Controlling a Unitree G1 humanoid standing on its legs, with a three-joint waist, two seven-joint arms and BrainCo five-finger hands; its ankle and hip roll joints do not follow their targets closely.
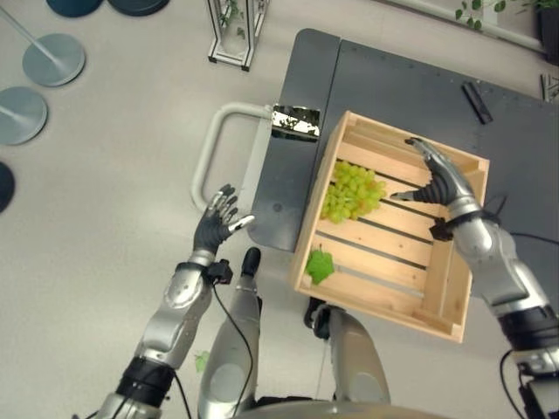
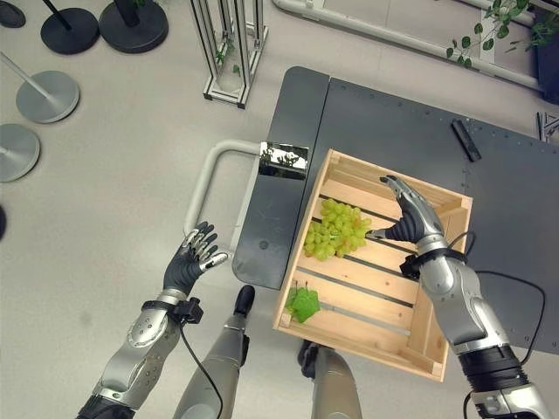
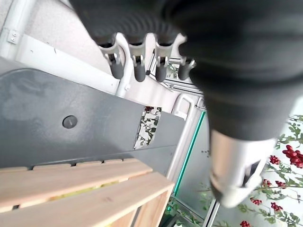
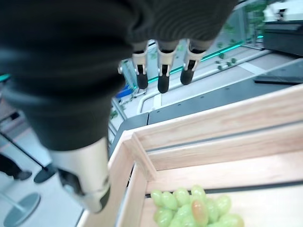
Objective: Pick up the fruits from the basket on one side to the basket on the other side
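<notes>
A wooden slatted crate [image 1: 441, 301] stands on the dark grey table [image 1: 410, 96]. Inside it lie a bunch of green grapes [image 1: 352, 191] at the far left and a small green leaf [image 1: 320, 264] near the front left corner. My right hand [image 1: 444, 181] hovers open above the crate's far right part, fingers straight, right of the grapes [image 4: 191, 212] and apart from them. My left hand [image 1: 216, 220] is open over the floor, left of the table's edge, holding nothing.
A white tubular handle [image 1: 214, 144] juts from the table's left side, beside a shiny plate [image 1: 295, 121]. A black bar [image 1: 477, 102] lies on the table at the far right. Round stand bases [image 1: 52, 59] and a metal frame [image 1: 234, 33] stand on the floor.
</notes>
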